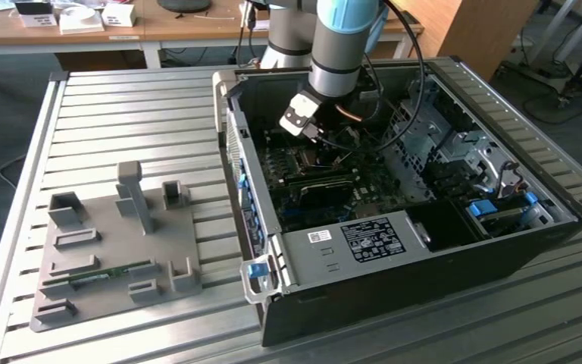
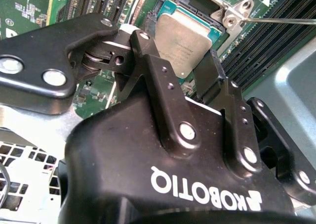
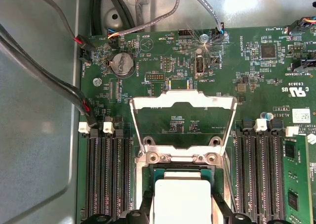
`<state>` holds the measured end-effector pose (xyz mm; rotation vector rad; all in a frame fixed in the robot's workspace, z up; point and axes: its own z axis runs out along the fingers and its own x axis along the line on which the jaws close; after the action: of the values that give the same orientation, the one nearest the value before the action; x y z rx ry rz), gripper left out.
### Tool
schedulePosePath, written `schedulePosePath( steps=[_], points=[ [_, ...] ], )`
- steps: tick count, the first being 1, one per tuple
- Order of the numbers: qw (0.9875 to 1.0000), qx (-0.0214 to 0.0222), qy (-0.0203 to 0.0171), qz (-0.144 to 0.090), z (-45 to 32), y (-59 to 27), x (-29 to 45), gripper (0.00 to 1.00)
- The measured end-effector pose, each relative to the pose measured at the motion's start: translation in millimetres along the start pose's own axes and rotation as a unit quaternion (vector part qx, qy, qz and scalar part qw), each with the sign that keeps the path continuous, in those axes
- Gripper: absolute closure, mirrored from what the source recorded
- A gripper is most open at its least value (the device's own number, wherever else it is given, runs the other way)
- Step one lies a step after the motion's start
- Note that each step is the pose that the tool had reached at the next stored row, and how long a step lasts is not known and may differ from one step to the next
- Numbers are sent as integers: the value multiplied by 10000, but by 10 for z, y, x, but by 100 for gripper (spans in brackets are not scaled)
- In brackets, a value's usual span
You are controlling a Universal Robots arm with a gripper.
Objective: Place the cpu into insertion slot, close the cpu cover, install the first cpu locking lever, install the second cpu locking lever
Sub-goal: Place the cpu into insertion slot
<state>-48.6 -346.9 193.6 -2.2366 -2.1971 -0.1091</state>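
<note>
Obs.: my gripper (image 1: 314, 136) is down inside the open computer case (image 1: 402, 265), over the green motherboard (image 3: 256, 75)

My fingers (image 2: 148, 56) are clamped on the cpu (image 3: 181, 201), one on each of two opposite edges. In both wrist views the black tips touch its sides

The cpu, silver top up, lies level within the frame of the insertion slot (image 3: 143, 177). I cannot tell whether it is fully seated or held just above the pin field

The cpu cover (image 3: 182, 100) stands swung open on its hinge, at the edge of the slot away from my fingers. Bare board shows through its window

A thin locking lever (image 2: 281, 21) sticks out beside the hinge, clear of the cover

Long black memory slots (image 3: 106, 174) flank the socket on both sides

In the exterior view the case lies on a slatted metal table (image 1: 119, 114), with a grey fixture plate (image 1: 109, 250) toward the exterior view's left
</note>
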Motion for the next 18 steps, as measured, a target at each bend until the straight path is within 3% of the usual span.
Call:
schedulePosePath(
  steps=[18],
  points=[
    [10000, 0, 0, 0, 13, -1, -1, 46]
  ],
)
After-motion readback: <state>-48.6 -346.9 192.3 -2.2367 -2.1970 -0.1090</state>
